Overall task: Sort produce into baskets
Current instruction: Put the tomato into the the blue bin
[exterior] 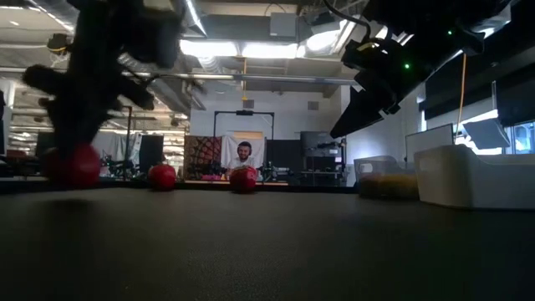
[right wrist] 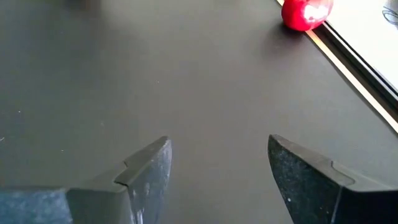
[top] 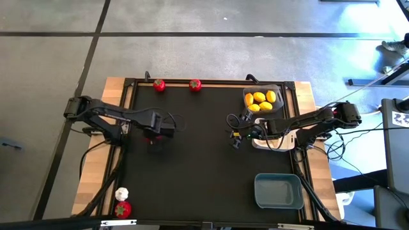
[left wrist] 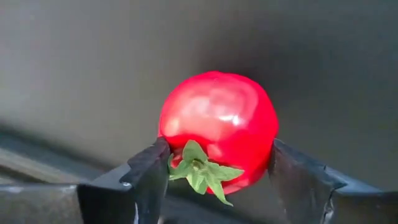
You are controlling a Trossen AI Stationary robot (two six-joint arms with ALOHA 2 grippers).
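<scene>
The left gripper (left wrist: 214,171) has its jaws closed on a glossy red round toy tomato with a green leafy top (left wrist: 217,127), one finger on each side at its widest part, the leafy top facing the wrist. In the high view this fruit (top: 151,134) sits under the left gripper (top: 167,125) on the left half of the black table (top: 204,166).

The tomato looks like smooth, hard, hollow plastic: probably light and stiff, but slippery and apt to squirt out of a pinch. Holding it across the middle, as now, seems safest; the thin leaves (left wrist: 200,171) give no purchase.

The right gripper (right wrist: 217,165) hangs empty with jaws apart above bare table, beside the white rectangular plastic basket (top: 261,143). The dark grey basket (top: 276,90) holds yellow lemons (top: 262,100); the blue-grey basket (top: 278,191) looks empty.
</scene>
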